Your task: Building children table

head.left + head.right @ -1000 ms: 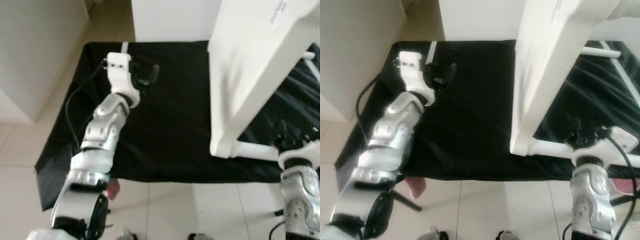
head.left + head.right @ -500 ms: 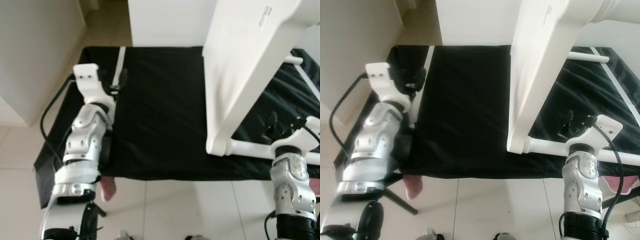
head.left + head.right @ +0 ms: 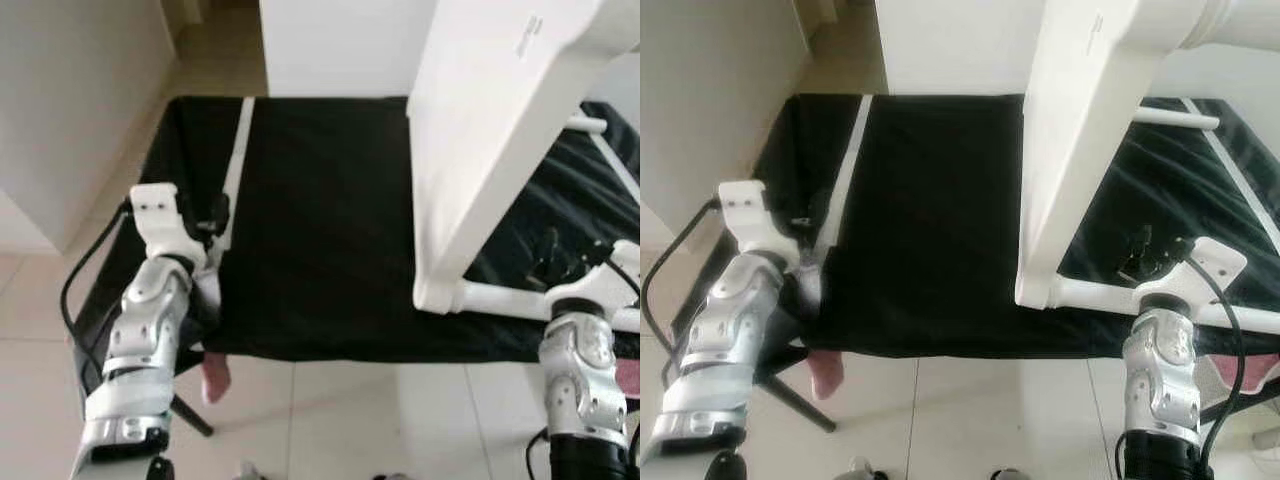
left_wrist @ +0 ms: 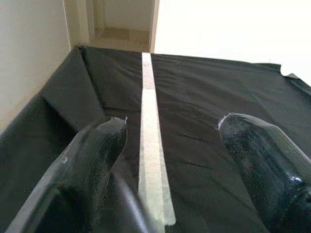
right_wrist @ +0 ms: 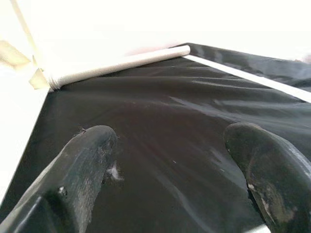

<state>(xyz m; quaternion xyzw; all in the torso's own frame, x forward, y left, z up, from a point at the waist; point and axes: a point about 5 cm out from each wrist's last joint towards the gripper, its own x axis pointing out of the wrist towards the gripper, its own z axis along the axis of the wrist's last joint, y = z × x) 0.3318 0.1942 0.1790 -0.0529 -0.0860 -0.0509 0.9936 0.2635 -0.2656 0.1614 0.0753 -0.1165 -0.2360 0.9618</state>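
The black cloth covers the tabletop and serves as the landmark. At its left near edge the left pincer hovers with its fingers spread wide, holding nothing; between them, on the cloth, runs a thin white strip that lies flat and reaches toward the cloth's far edge. It looks light and slightly bendy, but it is tape stuck to the cloth, not a thing to pinch.

Over the cloth's right half stands the children's table, tipped on its side, a big white panel with a round leg lying along the cloth's near edge. It seems stiff, smooth and bulky, likely to slip or topple, so the round leg is the surer hold.

At the cloth's right near corner, just beside that leg, the right pincer is also spread and empty, poised above wrinkled cloth.
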